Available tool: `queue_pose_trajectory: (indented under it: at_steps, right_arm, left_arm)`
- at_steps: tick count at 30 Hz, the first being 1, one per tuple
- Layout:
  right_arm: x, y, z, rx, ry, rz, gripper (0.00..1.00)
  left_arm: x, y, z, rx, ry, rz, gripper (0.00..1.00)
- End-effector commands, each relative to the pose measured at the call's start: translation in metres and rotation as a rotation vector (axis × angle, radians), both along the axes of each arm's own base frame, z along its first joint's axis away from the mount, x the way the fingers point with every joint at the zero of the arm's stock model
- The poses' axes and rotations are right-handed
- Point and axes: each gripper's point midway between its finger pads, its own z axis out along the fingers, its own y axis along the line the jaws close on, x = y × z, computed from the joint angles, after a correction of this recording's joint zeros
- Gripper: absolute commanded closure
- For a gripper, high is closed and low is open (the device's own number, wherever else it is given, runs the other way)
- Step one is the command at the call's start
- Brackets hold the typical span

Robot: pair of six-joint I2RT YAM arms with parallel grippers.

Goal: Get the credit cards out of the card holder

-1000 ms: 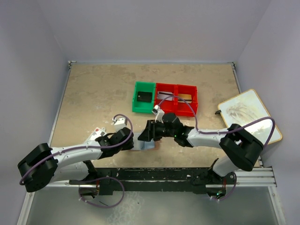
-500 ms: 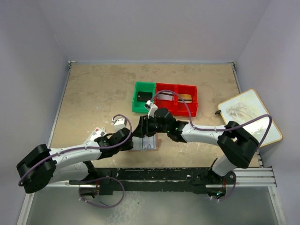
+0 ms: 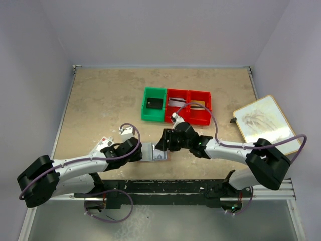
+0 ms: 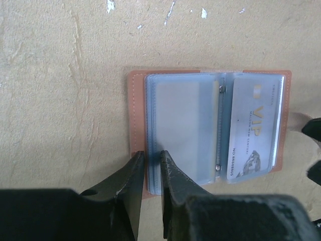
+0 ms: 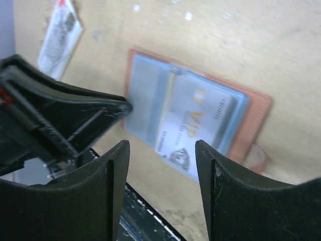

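We are logging the card holder (image 4: 210,130) open flat on the table (image 4: 60,100) near the arms' bases, a VIP card (image 4: 253,128) showing in one sleeve. The left gripper (image 4: 150,158) is pinching the opposite cover's rim, and the right gripper (image 5: 161,145) is hovering, spread wide, over the card. We are judging the risk: catching sleeve with card and dragging the holder from that thin pinch.

left claw (image 4: 150,159) blocks the card holder's (image 4: 137,113) near edge; right claw (image 5: 160,146) hangs above, seemingly clear.

Lab test booth: blank walls (image 3: 160,30) enclose robot tabletop (image 3: 100,100).
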Motion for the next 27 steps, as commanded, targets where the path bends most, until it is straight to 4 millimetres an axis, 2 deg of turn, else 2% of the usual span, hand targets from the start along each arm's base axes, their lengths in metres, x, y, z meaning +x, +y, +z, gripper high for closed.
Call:
queue_pose_trajectory:
  at_steps: [1,7,12,16,19,21,24,27]
  right_arm:
    - [-0.002,0.0,-0.008,0.055,0.056,-0.039,0.42]
    - [-0.006,-0.001,-0.025,0.055,0.096,-0.038,0.41]
    - [-0.008,0.003,-0.029,0.074,0.105,-0.017,0.41]
    - [-0.008,-0.003,-0.042,0.026,0.129,-0.04,0.42]
    - [-0.006,-0.007,-0.042,0.015,0.127,-0.069,0.42]
    - [-0.005,-0.01,-0.041,0.011,0.12,-0.083,0.42]
    - [-0.006,-0.011,-0.04,0.011,0.116,-0.081,0.42]
    - [-0.006,-0.01,-0.039,0.029,0.118,-0.083,0.42]
  left_arm:
    - [-0.001,-0.001,-0.001,-0.002,0.007,-0.009,0.83]
    - [-0.002,-0.001,0.0,-0.002,0.006,-0.011,0.83]
    - [-0.001,-0.002,0.001,-0.006,0.004,-0.014,0.83]
    - [-0.001,-0.003,0.002,-0.004,0.005,-0.017,0.83]
    - [-0.001,-0.002,0.004,-0.003,0.001,-0.014,0.83]
    - [0.001,-0.002,0.009,-0.006,-0.009,-0.011,0.8]
    - [0.012,-0.008,0.038,-0.038,-0.068,0.003,0.71]
    - [0.025,-0.024,0.073,-0.11,-0.139,-0.008,0.64]
